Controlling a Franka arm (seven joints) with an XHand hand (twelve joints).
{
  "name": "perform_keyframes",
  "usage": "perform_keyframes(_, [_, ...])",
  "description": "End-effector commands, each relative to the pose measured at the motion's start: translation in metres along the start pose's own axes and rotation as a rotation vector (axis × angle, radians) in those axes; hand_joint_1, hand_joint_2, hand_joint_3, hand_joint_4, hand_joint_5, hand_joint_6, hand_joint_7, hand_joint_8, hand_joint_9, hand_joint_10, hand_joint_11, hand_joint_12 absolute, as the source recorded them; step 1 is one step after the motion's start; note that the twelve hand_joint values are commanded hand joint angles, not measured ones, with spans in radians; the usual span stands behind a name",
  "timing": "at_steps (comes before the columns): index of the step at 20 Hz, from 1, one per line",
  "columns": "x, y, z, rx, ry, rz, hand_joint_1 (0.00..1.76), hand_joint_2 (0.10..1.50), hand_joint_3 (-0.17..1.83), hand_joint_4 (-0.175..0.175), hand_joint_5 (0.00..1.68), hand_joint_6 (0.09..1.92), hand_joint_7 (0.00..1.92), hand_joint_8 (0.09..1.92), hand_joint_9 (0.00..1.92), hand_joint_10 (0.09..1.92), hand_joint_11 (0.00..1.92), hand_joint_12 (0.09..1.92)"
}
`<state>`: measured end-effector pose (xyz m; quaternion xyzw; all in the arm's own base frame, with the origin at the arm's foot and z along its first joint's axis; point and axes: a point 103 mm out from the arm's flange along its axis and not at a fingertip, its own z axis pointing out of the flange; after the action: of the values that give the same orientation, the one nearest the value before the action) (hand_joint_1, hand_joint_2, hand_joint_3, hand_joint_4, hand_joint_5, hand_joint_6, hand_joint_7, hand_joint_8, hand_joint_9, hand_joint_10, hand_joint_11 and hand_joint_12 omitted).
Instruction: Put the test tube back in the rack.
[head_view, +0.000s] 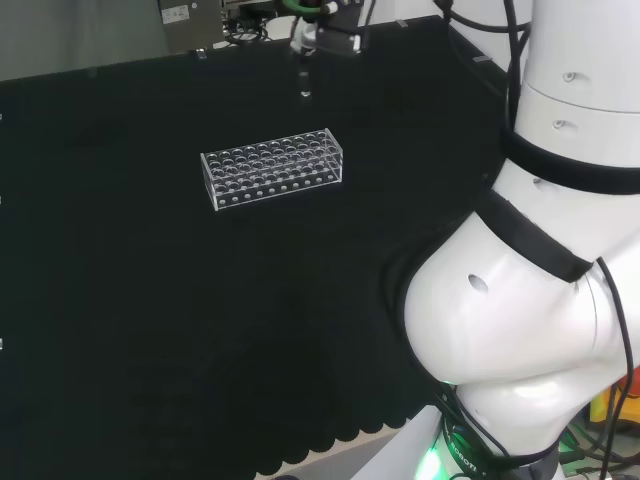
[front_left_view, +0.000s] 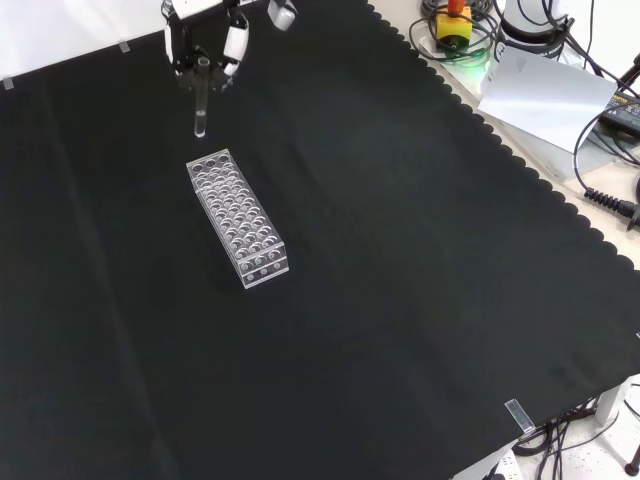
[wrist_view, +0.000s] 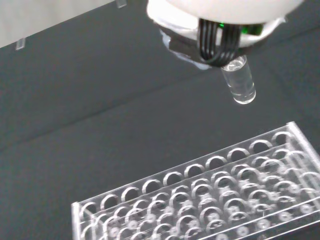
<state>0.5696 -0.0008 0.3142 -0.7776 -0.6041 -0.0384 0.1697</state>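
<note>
One test tube (front_left_view: 200, 108) upright, pinched in the hand (front_left_view: 205, 45), above the rack (front_left_view: 237, 217).

Head view from behind, front view opposite, wrist view close; all share the rack (head_view: 273, 168).

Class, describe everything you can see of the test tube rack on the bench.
The test tube rack is a clear, box-shaped block that looks like plastic, its top pierced with rows of round holes, all seemingly empty. It sits flat on the black cloth, touched by nothing. The robot hand holds a test tube upright above the cloth beyond one short end.
</note>
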Motion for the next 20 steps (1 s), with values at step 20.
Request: perform_keyframes(20, [0.092, 0.012, 0.063, 0.118, 0.002, -0.178, 1.43, 0.77, 0.4, -0.175, 1.27, 0.35, 1.37, 0.73, 1.28, 0.49, 1.24, 0.8])
